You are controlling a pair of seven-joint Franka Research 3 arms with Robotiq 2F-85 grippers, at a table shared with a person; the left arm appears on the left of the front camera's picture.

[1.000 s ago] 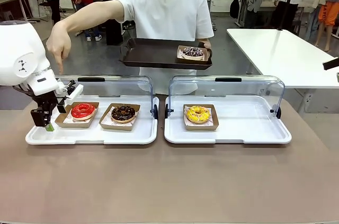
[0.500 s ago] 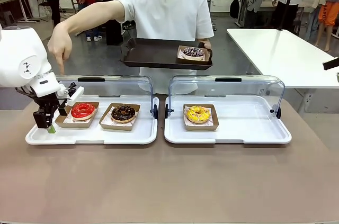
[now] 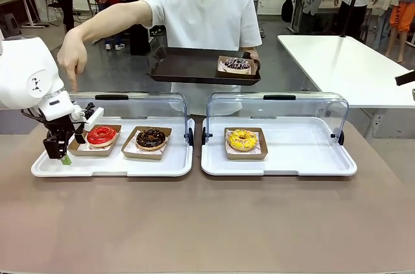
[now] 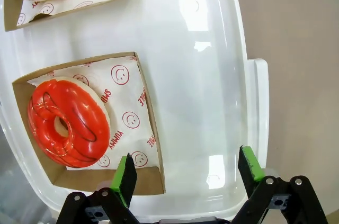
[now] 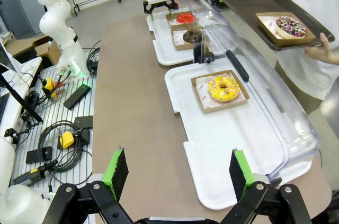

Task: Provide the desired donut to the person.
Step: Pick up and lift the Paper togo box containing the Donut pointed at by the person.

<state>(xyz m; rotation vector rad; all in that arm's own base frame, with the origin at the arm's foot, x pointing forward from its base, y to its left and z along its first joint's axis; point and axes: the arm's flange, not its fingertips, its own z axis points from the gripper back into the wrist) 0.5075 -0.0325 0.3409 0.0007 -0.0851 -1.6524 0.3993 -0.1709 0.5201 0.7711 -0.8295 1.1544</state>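
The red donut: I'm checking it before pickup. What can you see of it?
The red donut is a glossy ring with thin dark streaks, whole, lying flat on smiley-printed paper in a brown cardboard tray on the white display tray. The open left end effector is close by, not touching the donut.

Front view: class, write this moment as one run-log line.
left tool: open, low beside red donut | right tool: open, empty | person's hand: pointing down near red donut | dark tray: one sprinkled donut
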